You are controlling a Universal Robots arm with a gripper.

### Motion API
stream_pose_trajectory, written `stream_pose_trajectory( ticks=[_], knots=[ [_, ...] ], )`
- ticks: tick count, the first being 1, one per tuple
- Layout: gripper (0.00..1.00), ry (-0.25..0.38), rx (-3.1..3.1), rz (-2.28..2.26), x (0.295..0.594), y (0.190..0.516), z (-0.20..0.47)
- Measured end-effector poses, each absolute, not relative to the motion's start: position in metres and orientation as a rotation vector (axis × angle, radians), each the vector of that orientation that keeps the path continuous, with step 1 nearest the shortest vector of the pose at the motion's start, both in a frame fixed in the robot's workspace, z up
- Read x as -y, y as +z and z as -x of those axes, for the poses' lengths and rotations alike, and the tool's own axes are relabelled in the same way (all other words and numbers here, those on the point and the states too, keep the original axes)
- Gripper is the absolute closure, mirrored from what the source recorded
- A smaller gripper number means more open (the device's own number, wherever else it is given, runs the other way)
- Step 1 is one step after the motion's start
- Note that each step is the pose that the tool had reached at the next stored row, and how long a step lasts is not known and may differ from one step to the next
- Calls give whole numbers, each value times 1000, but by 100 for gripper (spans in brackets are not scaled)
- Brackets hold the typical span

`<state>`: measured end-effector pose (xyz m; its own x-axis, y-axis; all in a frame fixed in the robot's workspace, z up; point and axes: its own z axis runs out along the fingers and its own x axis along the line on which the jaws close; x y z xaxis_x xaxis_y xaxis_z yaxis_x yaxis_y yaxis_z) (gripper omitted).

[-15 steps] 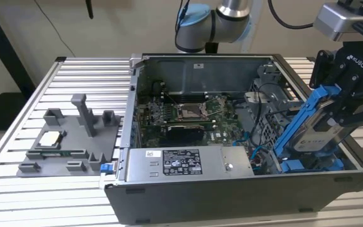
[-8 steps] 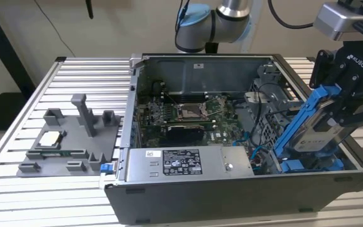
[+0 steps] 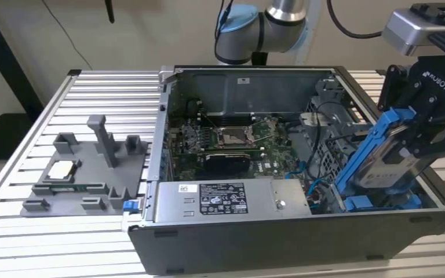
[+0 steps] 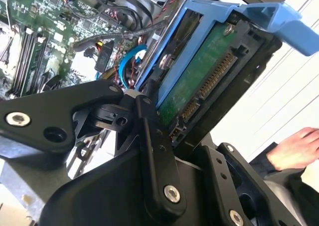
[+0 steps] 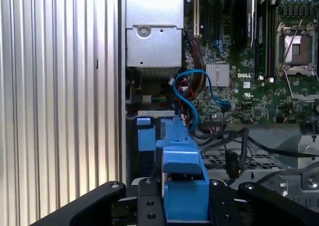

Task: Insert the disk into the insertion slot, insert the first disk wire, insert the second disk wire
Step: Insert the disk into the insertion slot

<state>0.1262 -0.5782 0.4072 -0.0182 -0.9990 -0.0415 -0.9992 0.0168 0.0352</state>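
My gripper (image 3: 409, 145) is shut on the disk (image 3: 383, 157), a silver-grey drive in a bright blue carrier. The disk hangs steeply tilted over the front corner of the open computer case, at the exterior view's right. Its lower end is down at the blue rails of the insertion slot (image 3: 381, 202). In the second wrist view, the disk (image 4: 199, 81) shows its green board and connector between my black fingers (image 4: 149, 131). The first wrist view looks along the blue carrier (image 5: 182, 161) towards the slot's blue rail (image 5: 146, 136). Blue wires (image 5: 187, 94) curl loose inside the case near the slot.
The case holds a motherboard (image 3: 230, 139) and a grey power-supply box (image 3: 222, 200) at the front. A grey fixture (image 3: 83, 174) with small parts lies on the ribbed table at the exterior view's left. A person's hand (image 4: 294, 148) is in the background at the second wrist view's right edge.
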Motion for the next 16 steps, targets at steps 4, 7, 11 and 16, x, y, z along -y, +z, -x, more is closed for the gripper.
stream_pose_trajectory(
  ticks=[4, 7, 11, 16],
  knots=[
    [67, 85, -2236, 2198, 578, 400, -126],
    [67, 85, -2236, 2198, 578, 395, -126],
    [67, 85, -2236, 2198, 578, 388, -126],
    [67, 85, -2236, 2198, 578, 380, -126]
  ],
)
